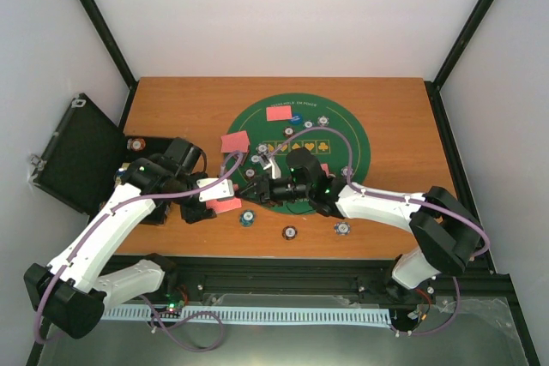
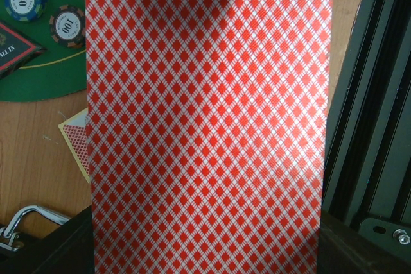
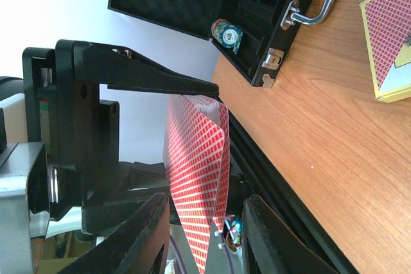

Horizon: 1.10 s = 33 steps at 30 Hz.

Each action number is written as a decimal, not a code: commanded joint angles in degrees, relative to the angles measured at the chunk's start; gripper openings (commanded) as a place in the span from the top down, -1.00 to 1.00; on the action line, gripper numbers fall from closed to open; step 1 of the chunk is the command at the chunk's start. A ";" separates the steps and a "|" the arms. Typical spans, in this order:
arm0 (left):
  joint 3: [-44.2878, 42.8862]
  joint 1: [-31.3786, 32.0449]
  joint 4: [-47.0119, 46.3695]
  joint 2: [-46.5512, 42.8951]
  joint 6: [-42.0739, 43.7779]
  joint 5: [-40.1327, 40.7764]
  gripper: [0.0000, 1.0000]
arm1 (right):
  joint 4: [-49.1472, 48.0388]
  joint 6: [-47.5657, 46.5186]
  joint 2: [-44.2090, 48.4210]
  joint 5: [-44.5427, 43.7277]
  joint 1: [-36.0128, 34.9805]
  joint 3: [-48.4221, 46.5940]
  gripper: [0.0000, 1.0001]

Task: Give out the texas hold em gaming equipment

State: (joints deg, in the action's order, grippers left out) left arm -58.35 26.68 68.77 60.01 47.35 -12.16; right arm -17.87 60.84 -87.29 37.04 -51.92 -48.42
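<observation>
On your counter (image 1: 395, 126), the black case (image 1: 81, 156) lay open at the left with spare chips (image 3: 226, 30) inside, so the distribution looked only partly done. The green mat (image 1: 343, 126) carried a few dealt cards (image 1: 279, 113), and loose chips (image 1: 291, 232) sat on the wood near its front edge. Your left end effector (image 1: 216, 201) was clamped on the red-backed cards (image 2: 209, 133), above the counter between case and mat. Your right end effector (image 1: 244, 186) bracketed their edge; you could not tell whether it gripped them. Most cards looked undealt.
</observation>
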 commanded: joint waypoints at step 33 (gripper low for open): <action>-2.03 -0.05 -0.31 -0.46 0.75 0.83 0.77 | 11.45 -6.83 8.99 0.78 7.93 0.85 0.94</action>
State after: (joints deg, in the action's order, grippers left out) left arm -58.37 26.68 68.79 60.01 47.37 -11.14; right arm -10.94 57.49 -81.45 36.91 -47.81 -48.40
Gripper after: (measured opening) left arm 0.690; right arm 0.029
